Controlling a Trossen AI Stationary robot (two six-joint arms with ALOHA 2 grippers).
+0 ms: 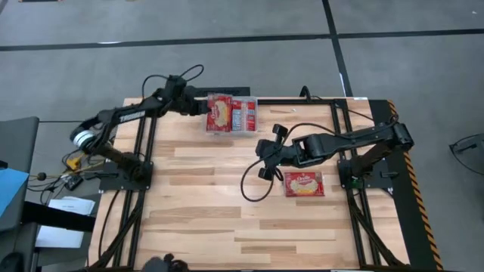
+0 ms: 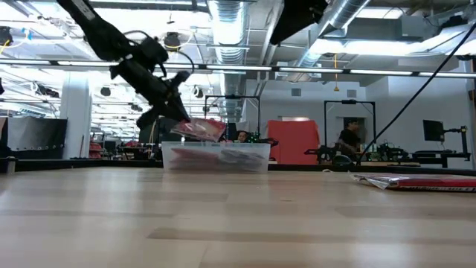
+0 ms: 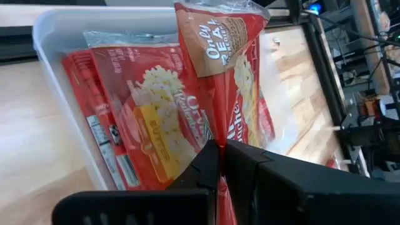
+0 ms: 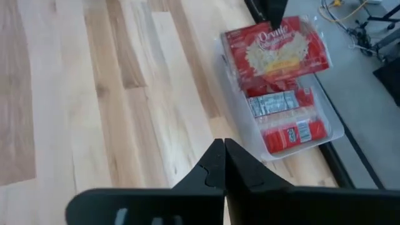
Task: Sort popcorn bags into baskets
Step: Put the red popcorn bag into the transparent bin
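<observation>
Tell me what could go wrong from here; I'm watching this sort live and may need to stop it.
The left gripper pinches the popcorn bag by one edge above the clear tub, tilted; released now, it might land propped on the tub's wall or slide out. The right gripper is shut and empty, beside the last popcorn bag on the table; it could nudge it.

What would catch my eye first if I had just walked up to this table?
Most striking is the left gripper holding a large red popcorn bag over the clear tub at the table's far edge, with more red packets already lying inside. Nearer the middle, the right gripper hangs shut and empty beside one last large bag lying flat on the wooden table.
</observation>
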